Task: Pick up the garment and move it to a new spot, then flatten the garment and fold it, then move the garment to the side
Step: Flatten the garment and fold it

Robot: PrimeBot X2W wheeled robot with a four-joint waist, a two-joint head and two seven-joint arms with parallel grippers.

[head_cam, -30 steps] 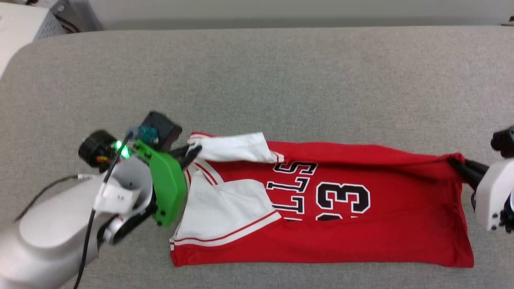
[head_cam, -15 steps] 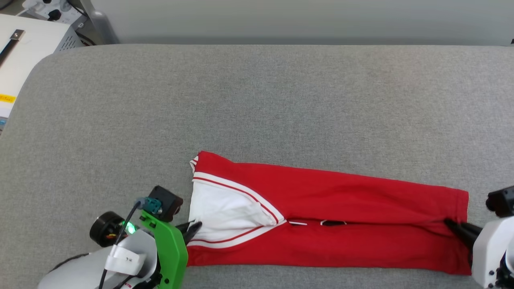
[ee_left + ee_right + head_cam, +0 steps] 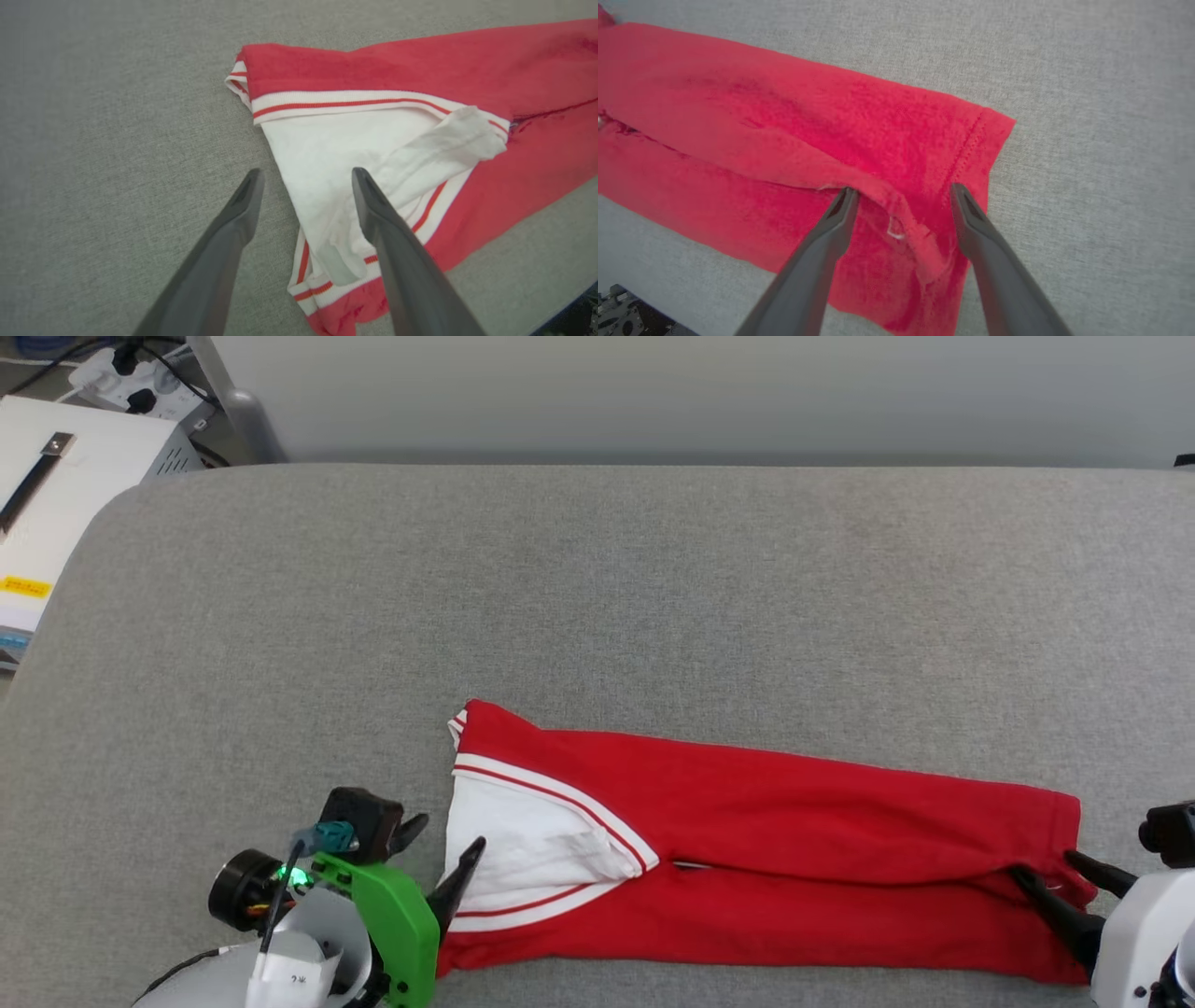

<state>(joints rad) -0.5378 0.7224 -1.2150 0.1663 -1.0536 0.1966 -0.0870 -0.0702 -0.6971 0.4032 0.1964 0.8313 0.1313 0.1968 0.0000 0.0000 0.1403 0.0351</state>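
Looking down, I see the garment [image 3: 794,821] lying as a long, narrow red band on the grey padded surface [image 3: 597,597], close to the edge nearest me. It is folded lengthwise, with the upper red layer lapping over the lower one along a seam-like line through the middle. The white sleeve [image 3: 523,840], with its red and white striped trim, lies at the end toward my left. The stitched hem [image 3: 966,149] is at the end toward my right.

At the sleeve end, my left gripper [image 3: 446,835] has its fingers spread wide and clasps nothing. In the left wrist view one finger is over bare grey cloth and the other crosses the edge of the white sleeve. Whether that finger touches the fabric I cannot tell. The green bracket [image 3: 401,924] on that wrist sits just beside the garment's near corner.

At the hem corner, my right gripper [image 3: 1046,866] also has its fingers well apart. They stand on either side of a raised ridge of red cloth and do not pinch it.

A white box [image 3: 84,457] stands beyond the far left corner of the surface.
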